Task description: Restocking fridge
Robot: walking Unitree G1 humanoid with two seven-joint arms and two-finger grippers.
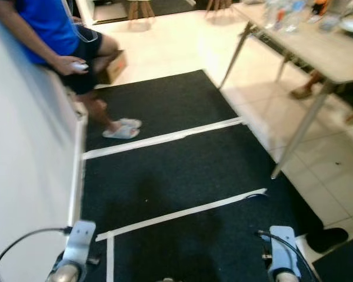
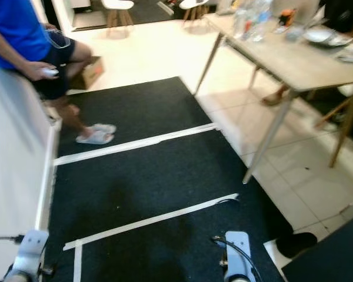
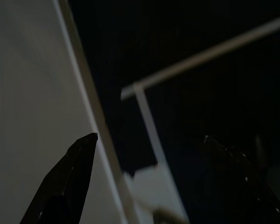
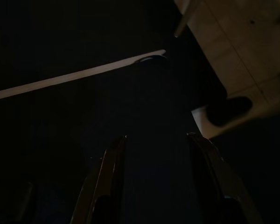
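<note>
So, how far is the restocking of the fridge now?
Nothing looks done yet. Both grippers, left and right, hang open and empty over the black mat. Bottles stand on the table to the robot's right; a seated person is at the left. Fetching and loading remain.

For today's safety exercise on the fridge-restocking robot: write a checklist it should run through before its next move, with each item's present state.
1. Left gripper open, holding nothing: ok.
2. Right gripper open, holding nothing: ok.
3. Black mat ahead free of obstacles: ok.
4. Seated person stays off the path: not ok, slippered feet rest on the mat.
5. Table leg at the mat's right edge has clearance: cannot tell.
6. Fridge located: cannot tell.
</note>
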